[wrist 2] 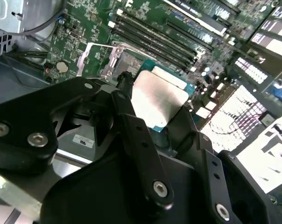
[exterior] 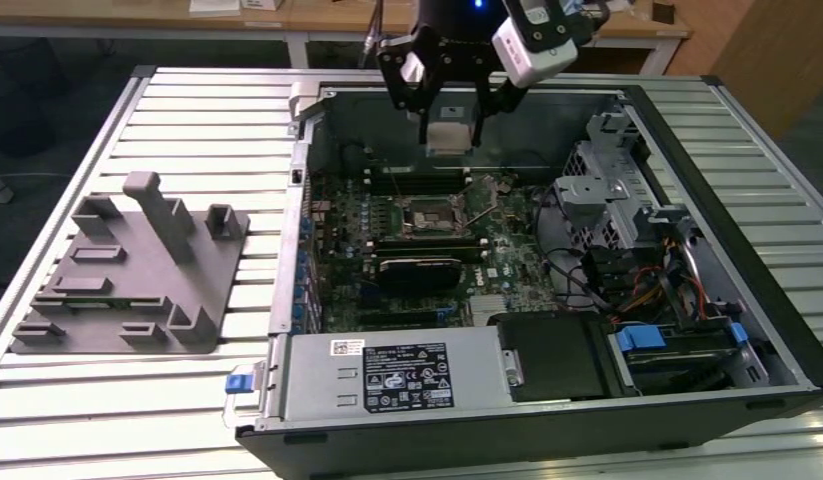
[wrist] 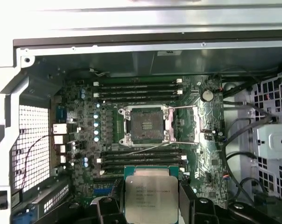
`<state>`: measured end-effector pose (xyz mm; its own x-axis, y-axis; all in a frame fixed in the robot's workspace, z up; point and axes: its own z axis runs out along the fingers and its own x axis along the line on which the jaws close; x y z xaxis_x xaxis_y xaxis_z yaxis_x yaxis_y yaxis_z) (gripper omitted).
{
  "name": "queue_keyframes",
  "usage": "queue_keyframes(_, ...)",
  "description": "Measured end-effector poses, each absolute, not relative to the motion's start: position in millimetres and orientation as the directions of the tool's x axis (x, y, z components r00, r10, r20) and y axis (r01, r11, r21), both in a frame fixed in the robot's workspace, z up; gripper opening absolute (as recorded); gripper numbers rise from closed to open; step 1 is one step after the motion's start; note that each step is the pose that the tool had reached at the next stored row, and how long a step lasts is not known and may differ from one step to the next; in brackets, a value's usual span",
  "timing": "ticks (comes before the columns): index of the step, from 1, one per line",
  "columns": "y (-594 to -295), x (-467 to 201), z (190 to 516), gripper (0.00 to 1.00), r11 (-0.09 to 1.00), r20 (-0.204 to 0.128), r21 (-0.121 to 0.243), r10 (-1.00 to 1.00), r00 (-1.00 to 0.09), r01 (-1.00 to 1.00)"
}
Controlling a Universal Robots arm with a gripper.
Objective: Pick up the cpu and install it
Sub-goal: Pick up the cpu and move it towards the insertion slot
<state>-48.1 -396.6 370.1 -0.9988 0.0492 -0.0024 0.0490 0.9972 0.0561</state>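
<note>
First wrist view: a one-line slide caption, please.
The gripper holds the cpu over the motherboard; the open socket is empty.

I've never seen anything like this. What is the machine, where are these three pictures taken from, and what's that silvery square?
A robot arm is working over an opened computer. The exterior view is from a camera off the arm: the computer case lies open on a slatted table, a grey tray on the exterior view's left. Both wrist views come from cameras riding on the arm, looking at the motherboard. The gripper, the arm's hand, is shut on the cpu, the silvery square chip, held above the board. The socket stands empty, so the chip is not installed yet.
</note>
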Motion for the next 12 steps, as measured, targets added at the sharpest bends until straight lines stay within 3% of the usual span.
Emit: queue_keyframes(12,-386.0,-41.6,362.1,0.55,0.997,-0.002,0.06,0.049,-0.999,0.049)
